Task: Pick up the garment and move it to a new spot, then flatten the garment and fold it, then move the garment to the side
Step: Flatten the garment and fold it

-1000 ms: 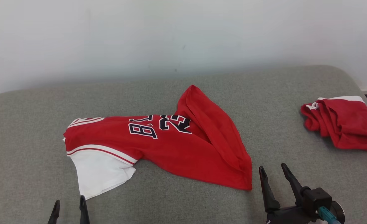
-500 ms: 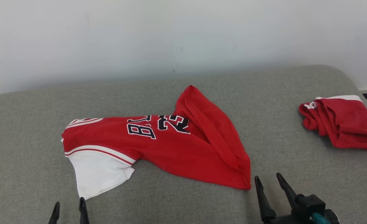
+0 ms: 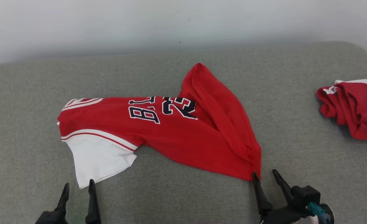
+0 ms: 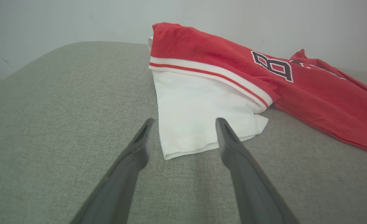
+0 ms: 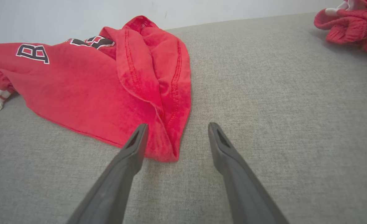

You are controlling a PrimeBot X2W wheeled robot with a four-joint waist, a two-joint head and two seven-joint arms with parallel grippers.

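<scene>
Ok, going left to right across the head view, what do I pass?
In order: left hand → red jersey → right hand → second red garment, bunched at the right edge.

Your head camera looks down on the whole jersey [image 3: 171,137]; both wrist cameras sit low and close, facing its near edge.

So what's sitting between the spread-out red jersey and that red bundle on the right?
Just bare grey upholstery. The head view shows that stretch between the jersey and the red bundle with nothing lying on it.
</scene>
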